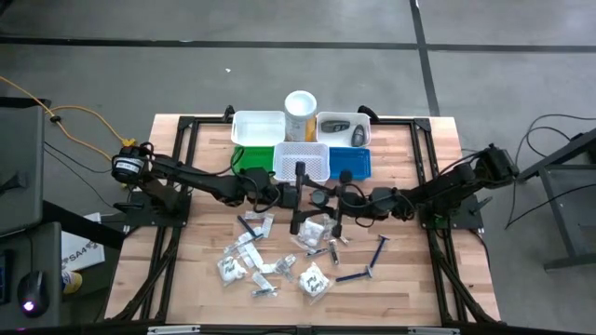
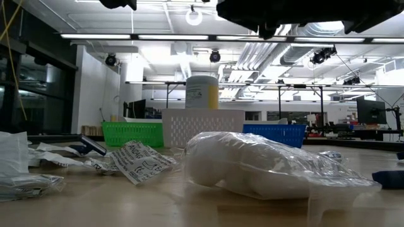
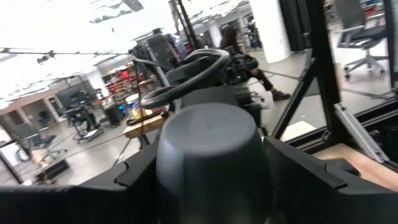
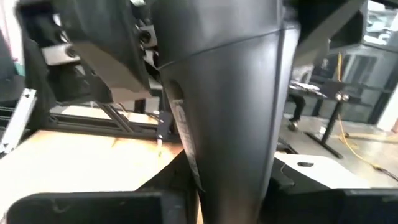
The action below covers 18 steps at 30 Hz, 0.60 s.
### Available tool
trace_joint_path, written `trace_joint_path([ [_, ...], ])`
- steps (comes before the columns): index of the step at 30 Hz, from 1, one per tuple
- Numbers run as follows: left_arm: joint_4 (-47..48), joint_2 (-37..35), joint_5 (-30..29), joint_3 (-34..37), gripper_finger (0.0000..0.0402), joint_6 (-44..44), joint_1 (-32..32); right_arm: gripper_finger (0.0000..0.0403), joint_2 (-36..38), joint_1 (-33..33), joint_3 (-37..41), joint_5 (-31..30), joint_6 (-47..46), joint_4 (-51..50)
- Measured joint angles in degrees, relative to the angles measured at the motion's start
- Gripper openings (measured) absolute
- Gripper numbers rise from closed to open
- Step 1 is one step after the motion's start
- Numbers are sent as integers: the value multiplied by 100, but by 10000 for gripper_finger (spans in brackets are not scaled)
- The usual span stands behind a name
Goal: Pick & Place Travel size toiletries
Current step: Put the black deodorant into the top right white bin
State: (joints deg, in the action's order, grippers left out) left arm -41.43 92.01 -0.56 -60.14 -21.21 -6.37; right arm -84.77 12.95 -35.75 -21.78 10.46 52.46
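Only unreadable dark print covers the crinkly packet (image 2: pixel 142 161).

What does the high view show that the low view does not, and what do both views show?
Only the high view shows both dark arms meeting over the table's middle, the white rectangular bin holding dark grey oval pieces, and the thin dark razor-like sticks on the wooden table.

Only the low view shows the room's ceiling lights and the crinkly clear packet from close by.

Both share the tall white-and-yellow cylinder, the white lattice basket, the green bin and the blue bin.
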Motion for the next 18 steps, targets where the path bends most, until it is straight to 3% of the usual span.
trace_joint_path([
  [11, 165, -101, -783, -2, 249, -498, 0, 83, 383, 2, -4, -811, -268, -899],
  [18, 1281, -774, -1337, 0, 249, -557, -4, 81, 851, -424, -4, -1165, -664, -2441],
])
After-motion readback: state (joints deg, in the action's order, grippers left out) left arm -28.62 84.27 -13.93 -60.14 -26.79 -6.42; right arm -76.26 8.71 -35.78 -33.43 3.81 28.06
